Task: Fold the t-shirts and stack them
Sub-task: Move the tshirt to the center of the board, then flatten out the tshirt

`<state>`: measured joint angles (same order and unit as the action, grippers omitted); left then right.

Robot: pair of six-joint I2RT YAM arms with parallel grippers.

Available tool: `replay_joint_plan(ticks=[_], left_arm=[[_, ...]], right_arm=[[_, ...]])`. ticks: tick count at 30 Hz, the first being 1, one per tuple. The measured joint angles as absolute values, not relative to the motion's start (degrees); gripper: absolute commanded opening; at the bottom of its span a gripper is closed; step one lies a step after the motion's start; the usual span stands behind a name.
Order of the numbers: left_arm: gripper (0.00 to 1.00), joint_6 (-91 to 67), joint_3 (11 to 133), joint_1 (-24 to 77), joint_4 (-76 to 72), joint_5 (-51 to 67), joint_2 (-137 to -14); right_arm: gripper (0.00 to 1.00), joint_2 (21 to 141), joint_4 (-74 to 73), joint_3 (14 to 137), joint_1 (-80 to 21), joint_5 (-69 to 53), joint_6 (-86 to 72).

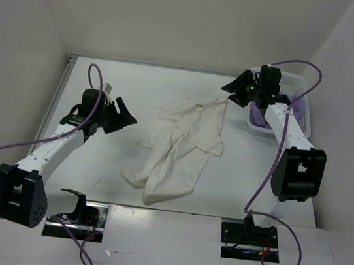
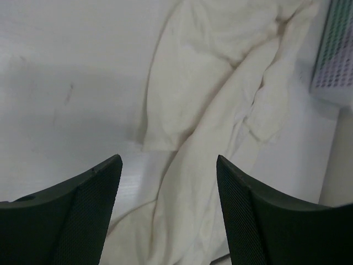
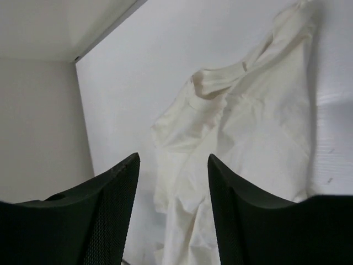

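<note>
Here, the left pincer [image 1: 122, 117] hovers with jaws apart and empty, near the crumpled cream cloth t-shirt [image 1: 181, 147] lying mid-tabletop [image 1: 144, 82]. The right pincer [image 1: 235, 91], likewise spread and empty, hangs by the shirt's far corner, beside the white perforated plastic basket [image 1: 299, 110].

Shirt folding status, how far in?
Done: only the white t-shirt is out on the table, crumpled and unfolded. In hand: nothing; left gripper and right gripper are both open, flanking it. Left: fold it, then the lavender cloth lying in the basket. No stack exists; no green one in view.
</note>
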<state>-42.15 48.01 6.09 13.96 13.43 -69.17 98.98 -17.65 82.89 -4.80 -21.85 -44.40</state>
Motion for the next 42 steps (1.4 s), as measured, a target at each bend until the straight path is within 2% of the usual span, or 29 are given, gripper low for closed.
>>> replay_joint_plan(ticks=[1, 3, 4, 6, 7, 9, 10, 11, 13, 15, 16, 17, 22, 27, 30, 33, 35, 38, 42], left_arm=[[0.76, -42.06, 47.70, 6.83, 14.33, 13.15, -69.17], [0.76, -42.00, 45.58, 10.55, 15.42, 12.36, -69.10], [0.76, -42.09, 44.34, 12.12, 16.03, 12.21, -69.10], [0.80, -42.52, 40.42, 14.20, 17.47, 12.10, -69.10], [0.81, -42.76, 39.09, 14.59, 18.31, 12.10, -69.10], [0.82, -44.16, 36.12, 15.57, 19.64, 12.62, -68.99], [0.82, -44.99, 35.11, 16.38, 19.92, 12.71, -68.95], [0.81, -45.65, 33.98, 17.78, 20.14, 13.02, -68.90], [0.69, -47.31, 31.92, 21.52, 20.12, 14.94, -68.95], [0.65, -48.31, 31.48, 23.16, 20.12, 16.03, -69.43], [0.55, -49.10, 31.46, 25.02, 18.90, 17.04, -70.50], [0.51, -49.67, 31.46, 25.39, 18.72, 17.30, -70.81], [0.40, -49.80, 31.35, 26.57, 16.12, 17.89, -73.76], [0.35, -49.74, 31.05, 26.57, 15.14, 17.98, -74.94], [0.24, -49.60, 31.05, 26.57, 14.98, 17.93, -74.91], [0.07, -49.58, 31.05, 26.57, 14.96, 17.72, -74.67], [0.02, -49.47, 31.05, 26.57, 15.03, 17.23, -73.97], [0.00, -49.60, 31.11, 26.57, 15.33, 16.21, -72.23], [0.00, -49.60, 32.60, 25.12, 15.92, 15.79, -71.57]], right_arm=[[0.59, 97.69, -18.37, 82.50, -5.15, -19.59, -42.85], [0.42, 93.56, -18.55, 80.03, -6.17, -16.32, -40.80], [0.28, 89.60, -19.35, 77.32, -7.40, -14.41, -39.90], [0.15, 81.71, -19.55, 70.65, -11.14, -10.50, -38.09], [0.15, 79.85, -20.08, 68.31, -12.34, -9.52, -37.54], [0.23, 79.29, -21.32, 64.38, -17.17, -6.04, -36.34], [0.32, 80.51, -21.69, 63.79, -18.96, -5.13, -36.05], [0.36, 82.52, -22.22, 63.48, -21.32, -3.42, -35.53], [0.43, 89.12, -22.96, 64.47, -27.59, -0.69, -34.52], [0.47, 94.87, -23.14, 65.28, -32.36, 0.36, -34.20], [0.48, 100.42, -23.55, 65.39, -36.67, 1.37, -33.95], [0.48, 101.32, -23.94, 65.71, -36.67, 1.96, -34.02], [0.48, 104.95, -23.11, 69.28, -36.05, 5.85, -34.24], [0.48, 105.27, -23.22, 69.78, -35.86, 8.75, -34.89], [0.48, 106.45, -23.16, 71.75, -35.86, 9.76, -34.96], [0.43, 107.63, -22.85, 72.77, -35.86, 10.17, -35.03], [0.35, 108.20, -22.44, 72.79, -35.86, 10.17, -35.14], [0.17, 109.19, -22.11, 73.47, -35.86, 10.26, -35.09], [0.08, 110.10, -21.91, 74.35, -35.86, 11.25, -35.18]])
